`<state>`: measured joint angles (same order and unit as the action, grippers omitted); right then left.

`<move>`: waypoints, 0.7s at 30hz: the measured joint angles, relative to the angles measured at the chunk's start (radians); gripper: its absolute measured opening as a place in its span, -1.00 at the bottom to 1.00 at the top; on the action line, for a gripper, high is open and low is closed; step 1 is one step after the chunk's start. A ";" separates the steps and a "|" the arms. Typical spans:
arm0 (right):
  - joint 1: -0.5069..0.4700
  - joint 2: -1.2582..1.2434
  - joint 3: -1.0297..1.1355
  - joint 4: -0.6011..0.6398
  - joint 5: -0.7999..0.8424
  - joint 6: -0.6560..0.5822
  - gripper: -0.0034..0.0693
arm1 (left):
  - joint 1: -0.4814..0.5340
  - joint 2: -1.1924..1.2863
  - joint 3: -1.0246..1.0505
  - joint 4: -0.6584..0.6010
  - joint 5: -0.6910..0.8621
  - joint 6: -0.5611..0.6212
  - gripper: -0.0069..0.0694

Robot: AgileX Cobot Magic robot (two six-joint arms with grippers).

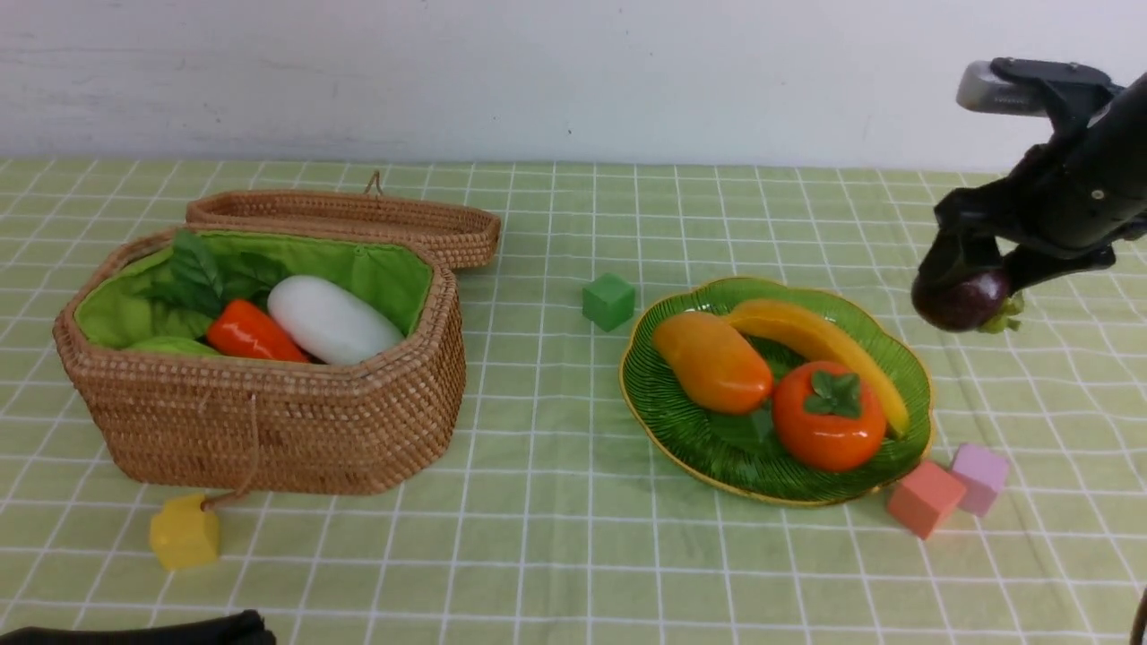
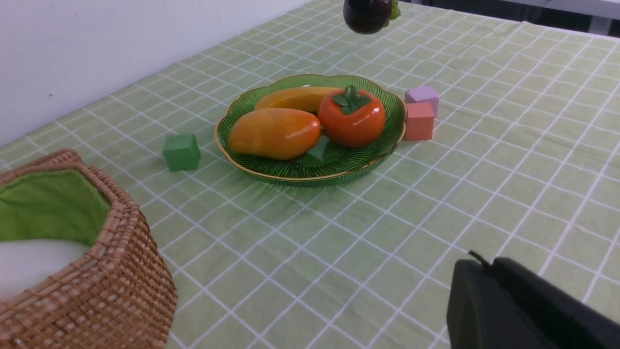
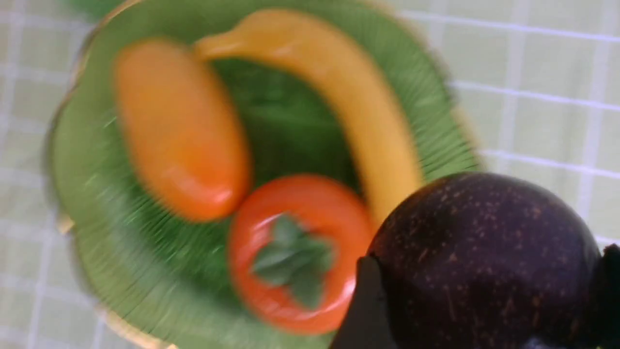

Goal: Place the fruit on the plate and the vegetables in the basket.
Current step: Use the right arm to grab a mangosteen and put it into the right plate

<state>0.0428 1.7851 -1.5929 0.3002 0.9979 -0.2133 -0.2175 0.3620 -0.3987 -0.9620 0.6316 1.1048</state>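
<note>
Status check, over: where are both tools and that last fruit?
Right tool shut on mangosteen, held in the air beside plate. Left tool shut, holding nothing. Mango, banana, persimmon crowd the plate.

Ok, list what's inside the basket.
Inside the basket, on its green lining: a white radish, an orange-red carrot, dark green leaves and the edge of a light green piece. The wicker wall and these toys hide anything lower down.
</note>
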 joint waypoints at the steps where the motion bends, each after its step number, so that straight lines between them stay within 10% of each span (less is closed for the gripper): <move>1: 0.029 -0.015 0.028 0.009 -0.004 -0.017 0.58 | 0.000 0.000 0.000 0.000 -0.013 0.000 -0.78; 12: 0.281 0.019 0.113 0.056 -0.147 -0.220 0.58 | 0.000 0.000 0.000 -0.013 -0.133 0.000 -0.77; 21: 0.297 0.098 0.113 0.028 -0.175 -0.227 0.58 | 0.000 0.000 0.000 -0.021 -0.089 0.000 -0.77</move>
<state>0.3402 1.8832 -1.4800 0.3286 0.8228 -0.4398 -0.2175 0.3620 -0.3987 -0.9831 0.5421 1.1048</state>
